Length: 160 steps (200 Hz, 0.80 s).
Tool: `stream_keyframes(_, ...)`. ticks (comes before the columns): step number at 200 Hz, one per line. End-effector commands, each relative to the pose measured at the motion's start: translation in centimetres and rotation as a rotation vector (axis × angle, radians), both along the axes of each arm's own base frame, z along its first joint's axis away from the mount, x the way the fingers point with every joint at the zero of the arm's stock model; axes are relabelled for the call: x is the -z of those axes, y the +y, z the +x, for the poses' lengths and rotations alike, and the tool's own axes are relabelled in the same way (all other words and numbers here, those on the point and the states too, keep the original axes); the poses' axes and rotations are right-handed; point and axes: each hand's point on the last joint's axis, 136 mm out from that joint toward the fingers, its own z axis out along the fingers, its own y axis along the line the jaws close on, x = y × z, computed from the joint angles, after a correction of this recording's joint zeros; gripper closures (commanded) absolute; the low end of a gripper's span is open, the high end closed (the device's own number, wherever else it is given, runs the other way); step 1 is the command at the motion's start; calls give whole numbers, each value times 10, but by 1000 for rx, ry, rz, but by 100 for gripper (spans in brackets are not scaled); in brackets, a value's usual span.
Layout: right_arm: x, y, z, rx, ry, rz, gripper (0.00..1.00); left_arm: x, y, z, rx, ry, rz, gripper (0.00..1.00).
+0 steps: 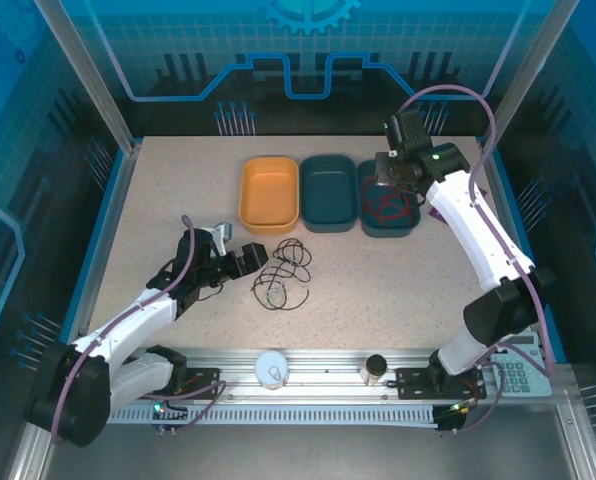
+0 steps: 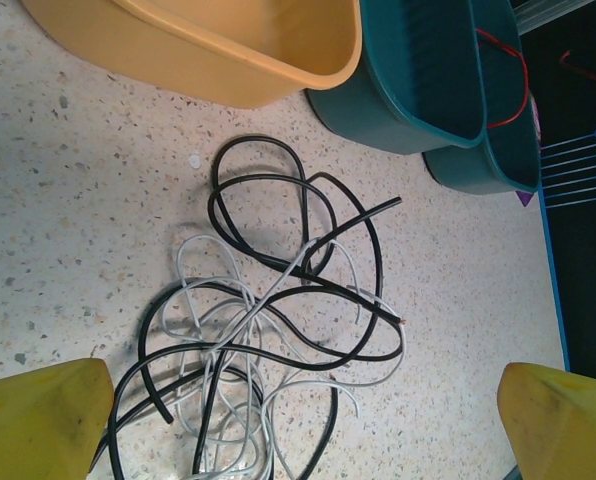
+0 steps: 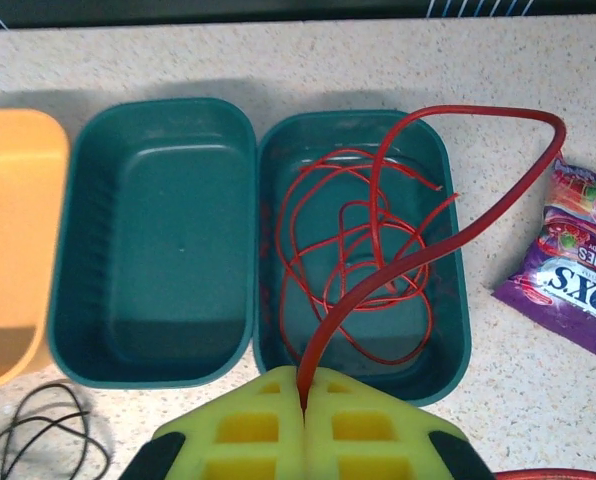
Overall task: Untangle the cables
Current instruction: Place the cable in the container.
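Right end effector pinches the red cable over a teal bin; left end effector gapes beside the tangle on open counter.

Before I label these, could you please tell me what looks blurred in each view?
Left wrist: the yellow fingers are out of focus, the black cable sharp. Right wrist: the red cable blurs near the gripper, sharp in the bin. Top external: table evenly lit.
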Motion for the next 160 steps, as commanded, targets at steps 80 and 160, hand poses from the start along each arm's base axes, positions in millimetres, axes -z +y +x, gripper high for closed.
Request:
stream_keyframes(80,74,-2,33,2,259,40,100,-11,1,4,-2,-36,16,1)
stream_keyframes(160,126,8,77,-32,326,106,100,-10,2,1,-3,-31,17,1)
